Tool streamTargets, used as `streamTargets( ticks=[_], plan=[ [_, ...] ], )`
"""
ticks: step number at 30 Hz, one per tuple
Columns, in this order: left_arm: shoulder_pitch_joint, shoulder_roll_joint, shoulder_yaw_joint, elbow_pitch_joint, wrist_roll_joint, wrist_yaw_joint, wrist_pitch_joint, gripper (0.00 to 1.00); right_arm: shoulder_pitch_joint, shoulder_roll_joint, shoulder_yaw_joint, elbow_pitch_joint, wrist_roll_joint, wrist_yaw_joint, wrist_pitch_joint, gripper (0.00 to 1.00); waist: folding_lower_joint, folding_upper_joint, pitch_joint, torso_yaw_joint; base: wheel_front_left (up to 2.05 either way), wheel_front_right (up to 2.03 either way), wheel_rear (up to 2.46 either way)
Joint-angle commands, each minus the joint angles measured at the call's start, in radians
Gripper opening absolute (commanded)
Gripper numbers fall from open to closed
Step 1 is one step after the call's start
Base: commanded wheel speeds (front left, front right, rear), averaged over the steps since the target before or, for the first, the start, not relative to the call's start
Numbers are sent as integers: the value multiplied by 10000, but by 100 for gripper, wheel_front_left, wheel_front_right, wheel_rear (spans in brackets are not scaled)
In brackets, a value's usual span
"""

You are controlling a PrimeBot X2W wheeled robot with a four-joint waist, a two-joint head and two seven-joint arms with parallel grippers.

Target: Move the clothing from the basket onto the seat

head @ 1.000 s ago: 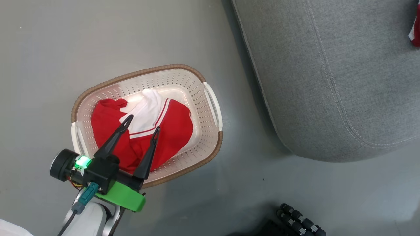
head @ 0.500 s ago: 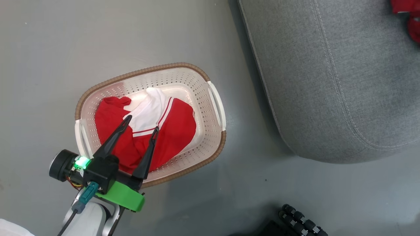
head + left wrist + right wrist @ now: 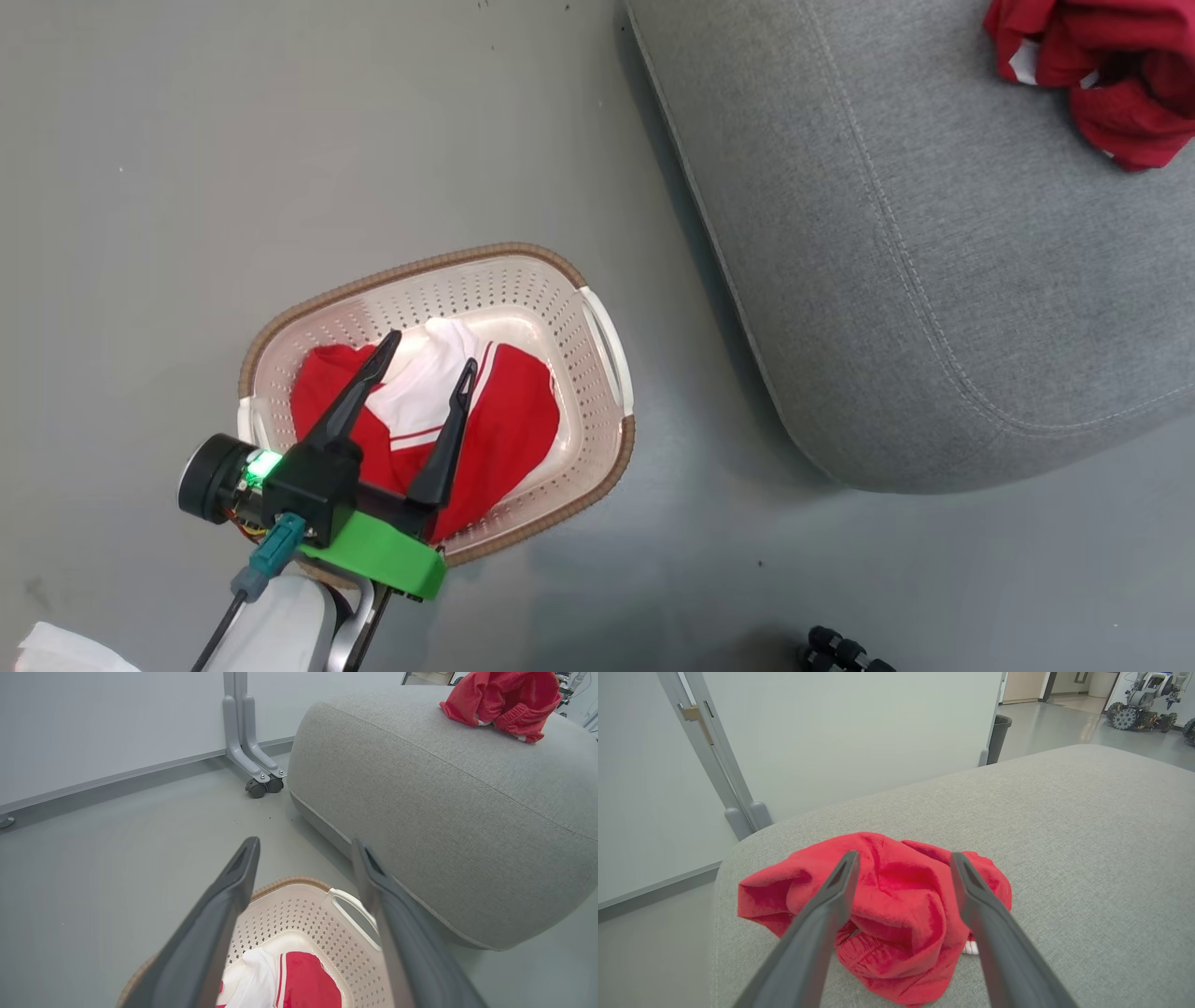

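Note:
The cream basket stands on the grey floor with a red and white striped piece of clothing bunched inside. My left gripper hovers open above it, nothing between its fingers; the left wrist view shows the same basket and garment below the gripper. On the grey seat lies a red garment with white parts. My right gripper stands open just over that red garment, its fingers on either side of the heap and not gripping it, on the seat.
A wheeled panel stand and a pale wall lie beyond the seat. A dark bin and another wheeled robot are far off. Black rollers show at the head view's bottom edge. Open grey floor surrounds the basket.
The head camera has shifted, bringing the red garment on the seat further into view. My left gripper stays open over the basket.

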Motion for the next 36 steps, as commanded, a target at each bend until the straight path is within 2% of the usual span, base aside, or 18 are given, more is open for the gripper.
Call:
streamTargets(
  ticks=[1,7,9,12,17,25,31,36],
  plan=[
    [157,-70,70,7,-99,-24,-4,100,343,-54,-9,-344,-66,-10,-31,100,-1,-1,-681,-110,0,0,0],
    [387,-434,304,-88,166,-24,-4,100,1674,179,-89,-2819,-150,-10,-32,100,-1,-1,-1580,70,0,0,0],
    [539,-683,415,-197,262,-24,-4,100,2493,480,-219,-4202,-252,-10,-31,100,-1,-1,-1956,272,0,0,0],
    [651,-902,692,-352,214,-24,-4,100,3193,897,-328,-5391,-356,-10,-32,100,-1,-1,-2255,508,0,0,0],
    [842,-1253,1237,-628,315,-24,-4,100,4305,1550,129,-7067,-724,-9,-33,100,-1,-1,-2697,1002,0,0,0],
    [1216,-1613,1814,-974,265,-24,-3,100,5405,2389,629,-8314,-1000,-9,-33,100,-1,-1,-3342,1899,0,0,0],
    [1539,-1741,1902,-1107,213,-24,-3,100,6036,2762,593,-8534,-1302,-7,-33,100,-1,-1,-3718,2461,0,0,0],
    [1809,-1794,2181,-1190,89,-24,-3,100,6434,3033,889,-8577,-1738,-7,-33,100,-1,-1,-3985,2664,0,0,0]
  ],
)
